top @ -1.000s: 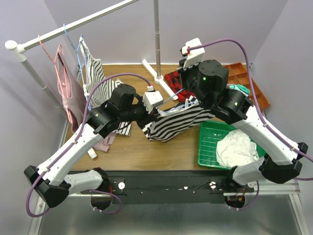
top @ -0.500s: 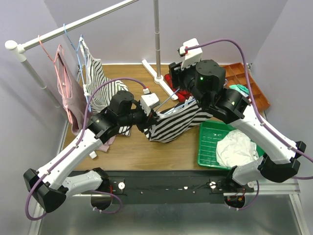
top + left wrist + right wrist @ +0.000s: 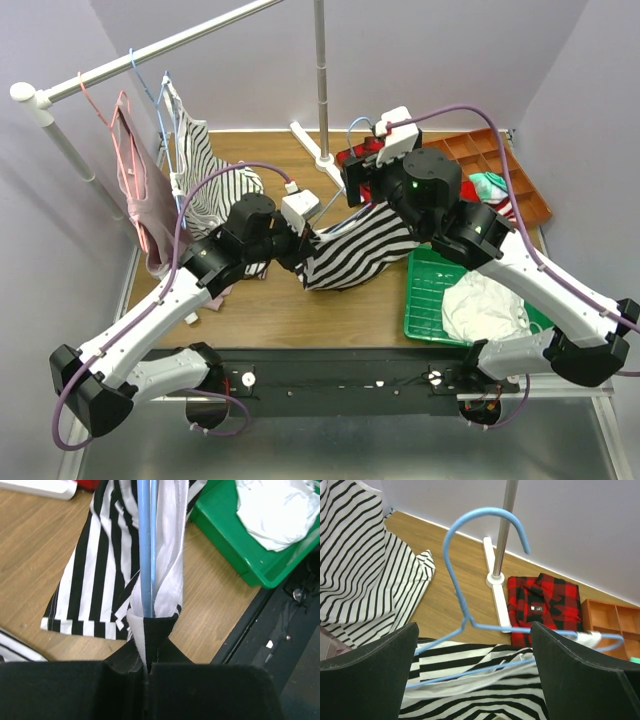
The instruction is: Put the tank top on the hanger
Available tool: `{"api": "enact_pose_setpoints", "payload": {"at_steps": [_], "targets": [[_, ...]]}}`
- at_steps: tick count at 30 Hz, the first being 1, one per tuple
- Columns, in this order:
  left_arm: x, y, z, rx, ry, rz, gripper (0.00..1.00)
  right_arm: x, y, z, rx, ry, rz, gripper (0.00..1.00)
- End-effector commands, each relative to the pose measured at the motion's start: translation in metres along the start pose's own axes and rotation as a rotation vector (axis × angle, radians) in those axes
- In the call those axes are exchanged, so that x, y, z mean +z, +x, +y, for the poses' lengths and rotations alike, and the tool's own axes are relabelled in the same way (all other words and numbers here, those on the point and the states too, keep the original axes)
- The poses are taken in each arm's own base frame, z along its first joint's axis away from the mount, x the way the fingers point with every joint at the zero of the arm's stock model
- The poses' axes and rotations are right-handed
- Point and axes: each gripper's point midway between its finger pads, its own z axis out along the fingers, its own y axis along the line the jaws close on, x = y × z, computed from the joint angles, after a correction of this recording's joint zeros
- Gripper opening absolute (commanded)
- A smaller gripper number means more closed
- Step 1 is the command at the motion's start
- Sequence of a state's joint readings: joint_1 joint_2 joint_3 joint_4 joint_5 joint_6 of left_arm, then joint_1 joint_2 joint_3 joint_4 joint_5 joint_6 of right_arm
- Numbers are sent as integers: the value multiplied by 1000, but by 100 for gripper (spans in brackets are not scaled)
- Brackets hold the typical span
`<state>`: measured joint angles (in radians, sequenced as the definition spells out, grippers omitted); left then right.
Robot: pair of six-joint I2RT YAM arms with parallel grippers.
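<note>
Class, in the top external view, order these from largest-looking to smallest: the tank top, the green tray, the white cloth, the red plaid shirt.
1. green tray and tank top: look alike, both partly covered.
2. white cloth.
3. red plaid shirt, mostly hidden.

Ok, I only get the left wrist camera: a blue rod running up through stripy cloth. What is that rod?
Observer: A light-blue hanger, slid into the tank top. The right wrist camera shows its hook curling up in open air, hung on nothing.
Operator: Is the other arm gripping it?
Observer: No, the right end effector is open, one finger on each side of the hanger.
Operator: Where could it hang?
Observer: The overhead view shows a rail on the left, with a pink top hanging from it.
</note>
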<state>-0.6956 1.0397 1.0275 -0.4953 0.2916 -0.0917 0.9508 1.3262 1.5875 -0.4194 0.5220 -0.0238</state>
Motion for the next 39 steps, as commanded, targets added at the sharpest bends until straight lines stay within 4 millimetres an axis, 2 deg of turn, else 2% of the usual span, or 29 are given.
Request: {"api": "enact_pose_setpoints", "payload": {"at_steps": [1, 5, 7, 13, 17, 19, 20, 21, 23, 24, 27, 30, 33, 35, 39], "targets": [[-5, -12, 15, -71, -110, -79, 0, -12, 3, -4, 114, 12, -33, 100], [-12, -6, 30, -105, -205, -76, 0, -25, 0, -16, 178, 49, -50, 100], [-21, -8, 38, -117, -265, -91, 0, -29, 0, -22, 184, 73, -49, 100], [-63, -22, 54, -167, -436, -123, 0, -38, -10, -36, 202, 124, -75, 100], [-103, -47, 63, -189, -558, -164, 0, -41, -23, -39, 208, 125, -94, 100], [-129, -69, 61, -200, -591, -204, 0, -43, -33, -40, 216, 126, -110, 100], [-139, -70, 64, -201, -630, -190, 0, -43, -36, -41, 216, 126, -114, 100], [-153, -91, 61, -203, -636, -235, 0, -43, -39, -41, 216, 126, -120, 100], [-167, -101, 59, -189, -649, -235, 0, -42, -47, -41, 218, 126, -133, 100], [-180, -118, 57, -187, -658, -275, 0, -41, -49, -41, 219, 127, -136, 100], [-202, -136, 57, -177, -692, -303, 0, -37, -55, -38, 216, 126, -137, 100], [-208, -139, 55, -171, -693, -289, 0, -34, -57, -37, 213, 127, -138, 100], [-201, -129, 56, -184, -690, -265, 0, -29, -50, -34, 208, 131, -126, 100], [-193, -122, 57, -198, -685, -249, 0, -26, -46, -32, 207, 129, -116, 100], [-163, -104, 61, -234, -666, -214, 0, -22, -35, -29, 207, 131, -92, 100]]}}
